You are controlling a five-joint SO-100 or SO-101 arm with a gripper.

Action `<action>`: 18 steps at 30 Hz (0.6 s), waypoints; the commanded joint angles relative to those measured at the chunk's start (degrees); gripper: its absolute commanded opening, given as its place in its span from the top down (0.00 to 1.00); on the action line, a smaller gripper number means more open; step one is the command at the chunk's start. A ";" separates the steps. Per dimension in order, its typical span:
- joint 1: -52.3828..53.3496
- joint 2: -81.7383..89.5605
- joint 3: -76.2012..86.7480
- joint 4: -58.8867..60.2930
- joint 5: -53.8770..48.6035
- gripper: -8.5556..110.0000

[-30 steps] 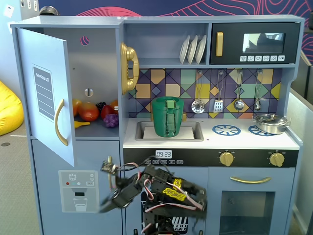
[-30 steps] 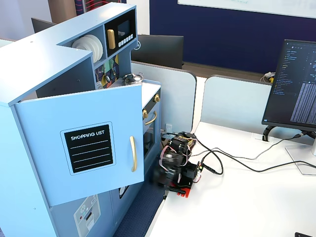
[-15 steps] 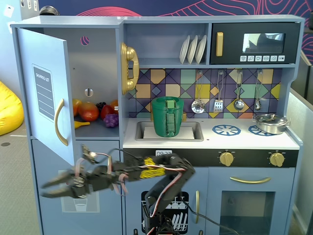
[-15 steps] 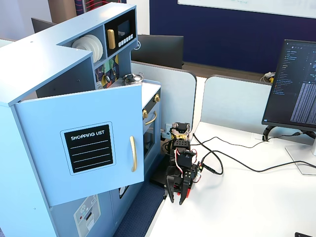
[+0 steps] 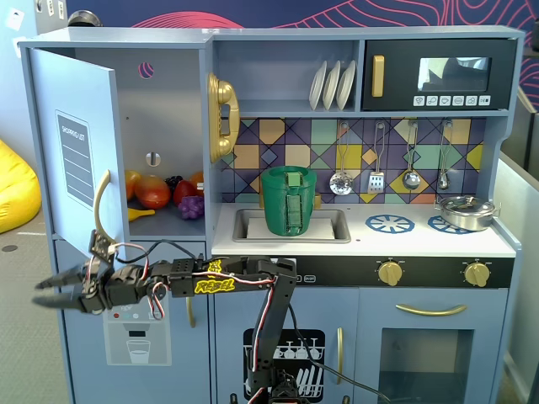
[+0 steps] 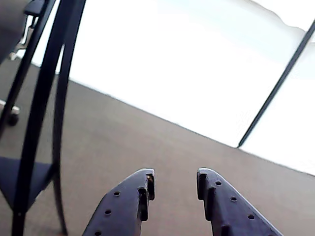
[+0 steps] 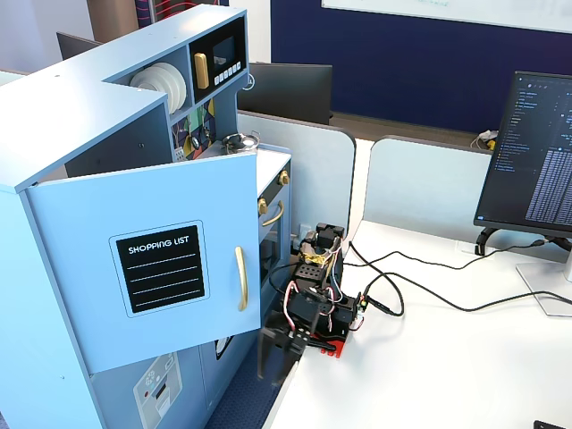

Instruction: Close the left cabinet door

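The left cabinet door (image 5: 72, 160) is light blue with a black "SHOPPING LIST" panel and a curved gold handle (image 5: 101, 206). It stands wide open, swung out to the left of the cabinet in a fixed view. In the other fixed view its front (image 7: 161, 268) faces the camera. My gripper (image 5: 40, 293) reaches left, low, just below the door's bottom edge and handle. Its jaws are apart and empty. In the wrist view the gripper (image 6: 174, 177) points at brown floor, and the door is out of view.
Toy fruit (image 5: 160, 194) lies inside the open cabinet. A green basket (image 5: 290, 200) sits in the sink and a gold phone (image 5: 221, 116) hangs on the cabinet's side. The arm's base (image 7: 313, 313) stands on a white desk with cables and a monitor (image 7: 536, 152). Black chair legs (image 6: 44, 98) show at the left.
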 commanded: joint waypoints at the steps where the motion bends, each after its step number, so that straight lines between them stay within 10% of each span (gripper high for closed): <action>1: 3.60 1.85 0.35 -5.62 -1.93 0.93; 18: 21.27 11.60 13.45 -10.55 0.35 0.93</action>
